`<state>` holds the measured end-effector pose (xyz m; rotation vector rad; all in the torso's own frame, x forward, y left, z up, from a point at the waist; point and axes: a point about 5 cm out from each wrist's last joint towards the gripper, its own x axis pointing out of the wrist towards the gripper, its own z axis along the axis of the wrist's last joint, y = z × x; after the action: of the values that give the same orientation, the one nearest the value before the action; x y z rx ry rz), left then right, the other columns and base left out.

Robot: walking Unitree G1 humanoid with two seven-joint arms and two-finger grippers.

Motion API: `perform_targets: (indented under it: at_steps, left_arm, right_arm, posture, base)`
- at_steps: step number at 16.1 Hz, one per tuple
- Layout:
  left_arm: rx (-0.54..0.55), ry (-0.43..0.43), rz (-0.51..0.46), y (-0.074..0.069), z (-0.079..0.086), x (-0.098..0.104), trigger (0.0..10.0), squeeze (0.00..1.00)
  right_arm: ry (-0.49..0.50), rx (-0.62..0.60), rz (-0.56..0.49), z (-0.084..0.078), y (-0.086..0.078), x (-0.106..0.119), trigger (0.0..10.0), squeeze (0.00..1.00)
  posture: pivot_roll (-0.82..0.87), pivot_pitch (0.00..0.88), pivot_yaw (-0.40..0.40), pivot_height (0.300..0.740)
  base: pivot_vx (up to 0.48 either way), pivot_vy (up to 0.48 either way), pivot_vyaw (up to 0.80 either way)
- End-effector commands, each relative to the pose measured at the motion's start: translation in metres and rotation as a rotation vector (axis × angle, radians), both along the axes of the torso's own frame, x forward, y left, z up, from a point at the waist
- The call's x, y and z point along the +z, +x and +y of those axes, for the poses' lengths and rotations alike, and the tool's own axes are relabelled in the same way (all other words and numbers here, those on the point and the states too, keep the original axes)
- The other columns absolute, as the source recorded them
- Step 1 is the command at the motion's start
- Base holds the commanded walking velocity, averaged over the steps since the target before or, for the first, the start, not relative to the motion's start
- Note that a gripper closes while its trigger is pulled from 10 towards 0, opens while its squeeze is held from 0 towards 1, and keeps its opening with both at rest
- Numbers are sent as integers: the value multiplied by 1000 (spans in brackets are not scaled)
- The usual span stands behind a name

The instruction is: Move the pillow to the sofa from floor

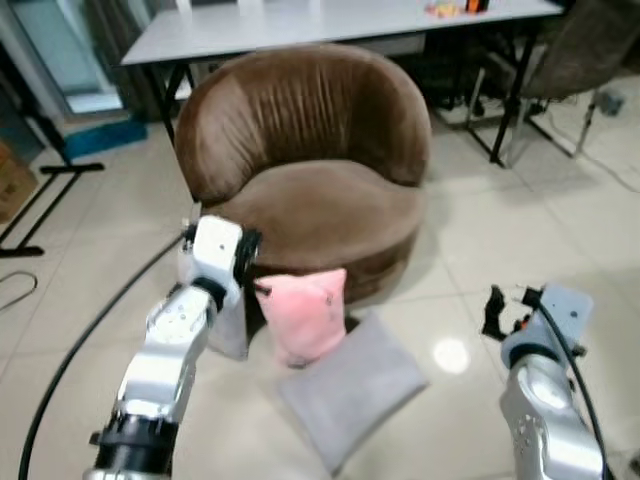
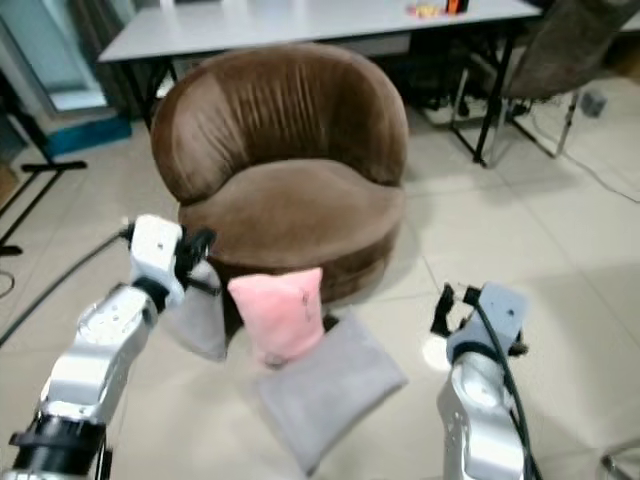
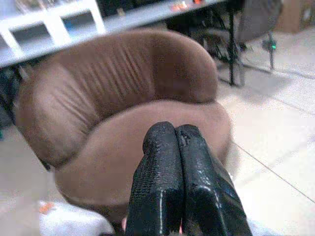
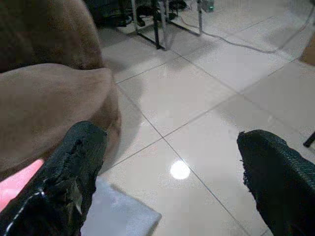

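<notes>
A pink pillow (image 1: 305, 315) stands upright in front of the brown round sofa (image 1: 310, 180), its lower edge over a grey pillow (image 1: 350, 390) that lies flat on the floor. My left gripper (image 1: 262, 287) is shut on nothing, in the air nearer to me than the pink pillow. In the left wrist view the two fingers (image 3: 162, 167) are pressed together, with a sliver of pink at their base and the sofa seat (image 3: 123, 152) beyond. My right gripper (image 1: 495, 310) is open and holds nothing, high over the tiles to the right of the pillows. Its spread fingers (image 4: 83, 152) frame bare floor.
A pale grey cushion (image 2: 200, 315) leans on the sofa base under my left arm. A long grey table (image 1: 300, 25) stands behind the sofa, with a chair (image 1: 580, 50) at the back right. A black cable (image 1: 90, 330) curves across the floor at the left.
</notes>
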<state>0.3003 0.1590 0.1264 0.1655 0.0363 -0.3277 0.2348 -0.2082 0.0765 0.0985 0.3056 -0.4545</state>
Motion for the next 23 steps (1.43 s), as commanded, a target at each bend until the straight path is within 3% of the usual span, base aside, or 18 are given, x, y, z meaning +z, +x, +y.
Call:
perform_targets:
  at_steps: [1, 4, 6, 10, 19, 23]
  left_arm:
    - [50, 31, 33, -4, 13, -9, 10000, 0]
    - [72, -6, 29, -7, 15, -8, 10000, 0]
    - [61, 31, 33, -13, 13, -13, 10000, 0]
    - [107, 20, 35, -25, 15, -19, 10000, 0]
    - [73, 20, 33, -22, 15, -14, 10000, 0]
    - [65, 22, 32, -20, 15, -13, 10000, 0]
  right_arm:
    - [27, 69, -2, 16, 5, 0, 10000, 0]
    - [-4, 95, -3, 14, 9, 1, 10000, 0]
    - [-97, 194, -5, 17, 20, 6, 10000, 0]
    - [-103, 244, -4, 15, 29, 9, 10000, 0]
    - [-39, 219, 6, 19, 18, 0, 10000, 0]
    - [-34, 227, -2, 21, 18, 0, 10000, 0]
  posture:
    - [-103, 0, 73, 740]
    - [-95, 0, 66, 740]
    - [-76, 0, 33, 740]
    - [-40, 0, -24, 740]
    - [-69, 0, 27, 740]
    - [-71, 0, 32, 740]
  base:
    - [0, 0, 0]
    - [0, 0, 0]
    - [0, 0, 0]
    - [0, -198, 0]
    - [325, -298, 0]
    - [417, 0, 0]
